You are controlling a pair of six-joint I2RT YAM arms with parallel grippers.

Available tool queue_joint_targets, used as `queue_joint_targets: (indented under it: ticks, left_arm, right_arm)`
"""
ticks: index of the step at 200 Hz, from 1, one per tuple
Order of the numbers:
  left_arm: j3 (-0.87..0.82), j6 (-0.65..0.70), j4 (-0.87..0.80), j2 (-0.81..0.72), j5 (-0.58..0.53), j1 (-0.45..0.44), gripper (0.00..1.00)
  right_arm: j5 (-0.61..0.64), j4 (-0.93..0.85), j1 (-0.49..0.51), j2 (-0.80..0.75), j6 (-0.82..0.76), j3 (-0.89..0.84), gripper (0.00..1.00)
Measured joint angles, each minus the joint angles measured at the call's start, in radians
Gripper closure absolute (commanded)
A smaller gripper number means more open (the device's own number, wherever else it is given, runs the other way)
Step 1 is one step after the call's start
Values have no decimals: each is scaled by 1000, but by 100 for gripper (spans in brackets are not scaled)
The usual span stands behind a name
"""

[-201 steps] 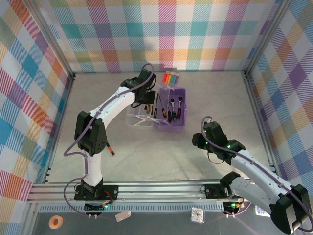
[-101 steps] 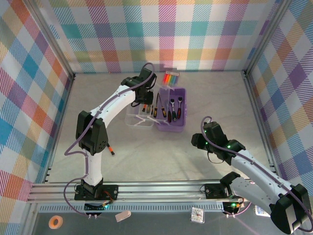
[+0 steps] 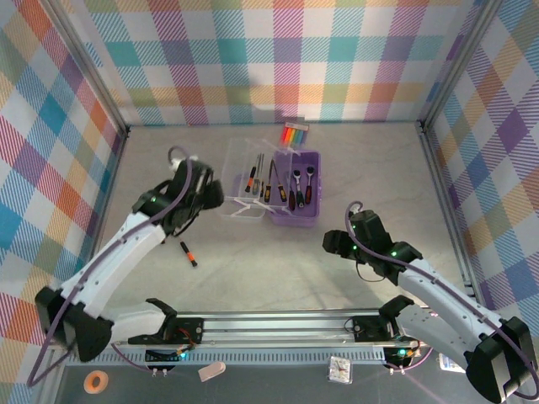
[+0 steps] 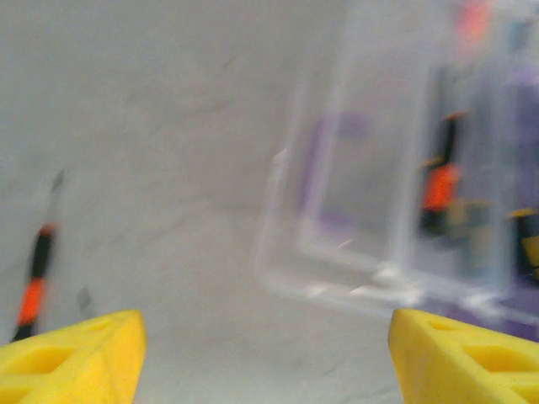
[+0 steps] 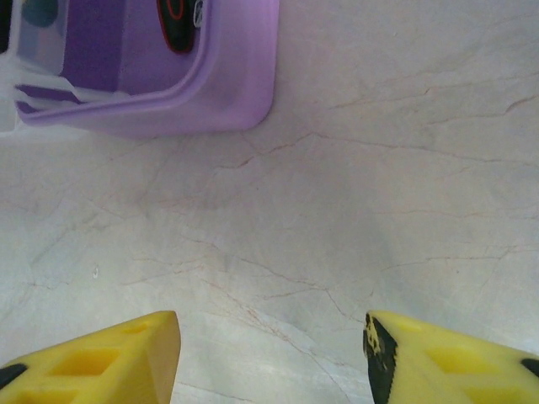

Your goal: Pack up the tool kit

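The tool kit [image 3: 296,192] lies open at mid-table, purple base on the right and clear lid [image 3: 240,187] folded out to the left. Slim black-and-orange screwdrivers [image 3: 274,181] and small ratchets [image 3: 305,187] lie in it. One more screwdriver [image 3: 187,253] lies loose on the table in front of the lid. My left gripper [image 3: 216,195] hangs open just left of the lid, nothing between its yellow fingertips [image 4: 67,358]; its view, blurred, holds the lid [image 4: 370,194] and the loose screwdriver [image 4: 35,278]. My right gripper [image 3: 329,244] stands open over bare table near the base's corner [image 5: 227,93].
A small rainbow-striped packet [image 3: 294,133] lies behind the kit by the back wall. Checked walls close in the table on three sides, and an aluminium rail [image 3: 269,324] runs along the near edge.
My left arm has pulled back from over the lid toward the left and front, and its jaws have opened. The right jaws have spread wider and shifted slightly left.
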Motion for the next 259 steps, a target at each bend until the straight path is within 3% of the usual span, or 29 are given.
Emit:
queue_joint_targets:
  ticks: [44, 70, 129, 151, 206, 240, 259]
  left_arm:
    - [-368, -187, 0, -93, 37, 121, 29]
    - [-454, -240, 43, -37, 106, 183, 42]
    - [-393, -214, 146, 192, 203, 274, 58]
    - [-390, -209, 191, 216, 222, 300, 64]
    - [-420, -208, 233, 238, 231, 328, 65]
    - [-425, -198, 230, 238, 221, 331, 83]
    - [-425, -184, 225, 237, 218, 335, 86]
  right_arm:
    - [-63, 29, 0, 32, -39, -5, 38]
    - [-92, 44, 0, 56, -45, -4, 43]
    - [-125, 47, 0, 29, -37, -5, 44]
    - [-124, 34, 0, -4, -33, -5, 44]
    - [-120, 21, 0, -31, -18, -15, 45]
    - [-114, 18, 0, -16, -17, -15, 45]
    - [-113, 16, 0, -15, -16, -15, 45]
